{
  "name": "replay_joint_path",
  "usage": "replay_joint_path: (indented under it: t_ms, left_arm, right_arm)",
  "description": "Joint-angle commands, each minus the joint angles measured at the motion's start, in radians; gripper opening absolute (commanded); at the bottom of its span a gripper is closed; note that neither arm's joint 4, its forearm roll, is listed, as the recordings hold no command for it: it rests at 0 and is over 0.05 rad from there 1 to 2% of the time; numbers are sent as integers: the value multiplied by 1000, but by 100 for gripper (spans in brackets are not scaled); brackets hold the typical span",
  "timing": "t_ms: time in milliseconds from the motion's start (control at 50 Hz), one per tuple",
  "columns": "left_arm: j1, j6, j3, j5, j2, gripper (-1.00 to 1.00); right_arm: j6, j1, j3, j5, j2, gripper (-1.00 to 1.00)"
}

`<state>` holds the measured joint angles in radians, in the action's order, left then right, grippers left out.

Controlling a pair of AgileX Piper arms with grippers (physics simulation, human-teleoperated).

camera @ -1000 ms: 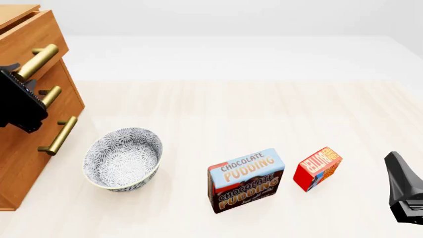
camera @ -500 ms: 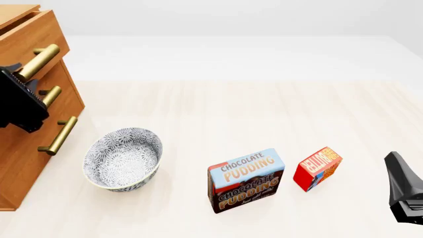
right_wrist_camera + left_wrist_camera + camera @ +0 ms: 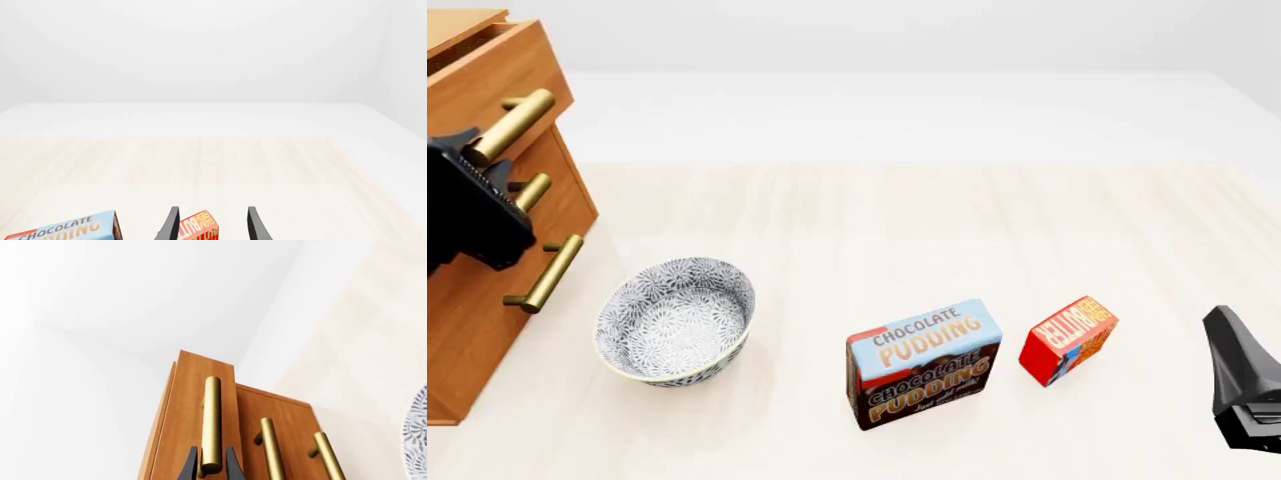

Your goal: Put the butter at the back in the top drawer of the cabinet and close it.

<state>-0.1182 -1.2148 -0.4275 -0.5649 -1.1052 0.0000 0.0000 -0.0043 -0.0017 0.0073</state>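
At lower right of the front view, the butter [image 3: 1069, 338] stands on a pale wood-grain table [image 3: 894, 230] under white walls, the open right gripper [image 3: 212, 225] to the right of it. At far left, the left gripper [image 3: 212, 467] clamps the top drawer [image 3: 487, 70] handle on the cabinet [image 3: 481, 300].

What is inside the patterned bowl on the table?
The bowl shows only its own patterned inner wall and bottom; nothing lies in it. The near rim covers a small strip of the inside wall closest to the camera, so that strip cannot be checked.

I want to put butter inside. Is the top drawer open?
Partly open: the top drawer juts out past the lower fronts, and the left gripper pinches its handle.
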Motion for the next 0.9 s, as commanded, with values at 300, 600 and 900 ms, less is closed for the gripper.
replay_joint_path:
  t_ms: [300, 600, 900]
  left_arm:
    - [73, -20, 40, -32, -54, -100]
    - [79, -35, 64, -55, -64, -100]
    - [98, -42, 54, -70, -99, -100]
  right_arm:
    - [0, 0, 0, 0, 0, 100]
    - [0, 0, 0, 0, 0, 100]
    - [0, 0, 0, 0, 0, 100]
